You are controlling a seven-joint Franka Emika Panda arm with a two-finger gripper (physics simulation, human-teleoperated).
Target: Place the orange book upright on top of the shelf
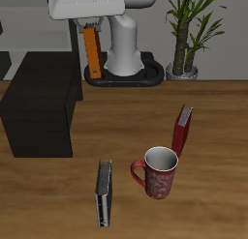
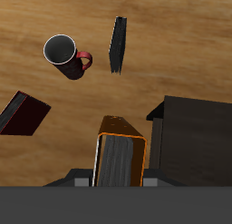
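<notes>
Wooden table (image 1: 58, 199), potted plant (image 1: 189, 30) behind

No readable text, label, brand, number or sign anywhere. Blank covers on the orange book (image 1: 92, 49), the dark red book (image 1: 182, 129) and the black-and-grey book (image 1: 104, 193). Only a pale swirling pattern, no lettering, on the red mug (image 1: 158, 172). Plain matte top on the shelf (image 1: 39, 98). Same in the wrist view: nothing legible on any cover or spine.
</notes>
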